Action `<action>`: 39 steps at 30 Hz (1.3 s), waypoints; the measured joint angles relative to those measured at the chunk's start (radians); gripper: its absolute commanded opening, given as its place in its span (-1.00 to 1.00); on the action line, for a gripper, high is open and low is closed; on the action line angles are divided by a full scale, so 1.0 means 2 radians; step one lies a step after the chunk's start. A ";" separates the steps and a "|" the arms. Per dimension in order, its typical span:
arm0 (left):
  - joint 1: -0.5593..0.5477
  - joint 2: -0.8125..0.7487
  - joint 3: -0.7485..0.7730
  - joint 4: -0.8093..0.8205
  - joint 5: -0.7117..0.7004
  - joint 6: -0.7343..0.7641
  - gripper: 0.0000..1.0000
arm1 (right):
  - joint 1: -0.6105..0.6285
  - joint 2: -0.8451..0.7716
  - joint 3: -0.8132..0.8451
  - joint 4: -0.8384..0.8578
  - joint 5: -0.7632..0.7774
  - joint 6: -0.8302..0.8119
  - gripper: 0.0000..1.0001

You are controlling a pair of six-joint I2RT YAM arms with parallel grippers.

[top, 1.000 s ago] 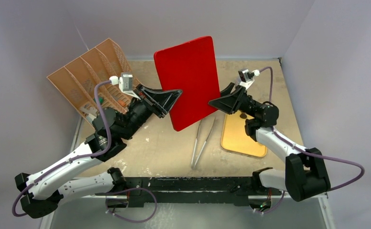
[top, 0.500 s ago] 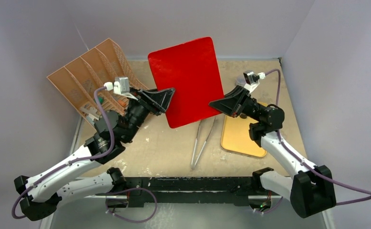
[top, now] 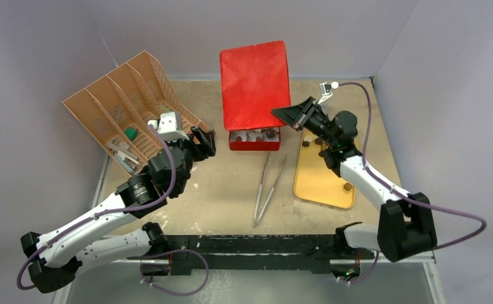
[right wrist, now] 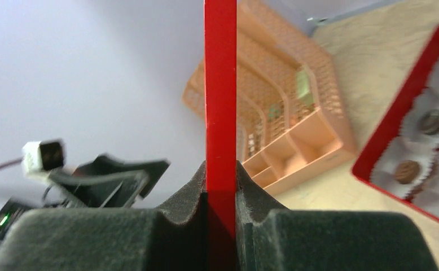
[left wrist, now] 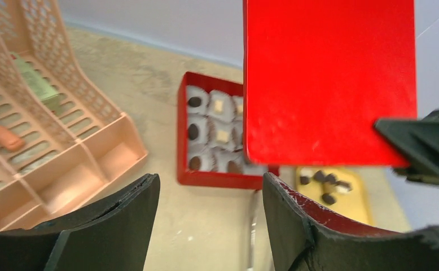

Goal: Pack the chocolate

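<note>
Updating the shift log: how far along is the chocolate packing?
Done: many chocolates sit in the box. In hand: right end effector pinches the lid above the box; left end effector is open, empty. Left: several pieces on the tray, lid not seated.

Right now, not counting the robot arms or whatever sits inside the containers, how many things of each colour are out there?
Red: 2, the lid and the box
Gold: 1, the tray
Peach: 1, the rack
Silver: 1, the tweezers
Total: 5
</note>
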 measured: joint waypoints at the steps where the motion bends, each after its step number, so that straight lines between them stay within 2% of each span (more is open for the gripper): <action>1: 0.000 0.003 0.000 -0.013 -0.004 0.008 0.34 | 0.000 0.012 0.010 -0.016 0.014 -0.007 -1.00; 5: 0.000 0.006 0.000 -0.052 -0.010 0.045 0.35 | 0.000 0.072 0.047 -0.065 0.060 -0.025 -1.00; 10: 0.000 0.005 0.000 -0.072 -0.007 0.082 0.36 | -0.002 0.157 0.097 -0.113 0.076 -0.032 -1.00; 18: 0.000 0.003 0.000 -0.092 -0.004 0.106 0.36 | -0.002 0.228 0.126 -0.130 0.094 -0.022 -1.00; 27: 0.000 -0.009 0.000 -0.098 -0.003 0.115 0.36 | 0.001 0.283 0.139 -0.103 0.092 0.006 -1.00; 39: 0.000 -0.008 0.000 -0.098 0.005 0.117 0.36 | 0.006 0.291 0.120 -0.017 0.106 0.065 -1.00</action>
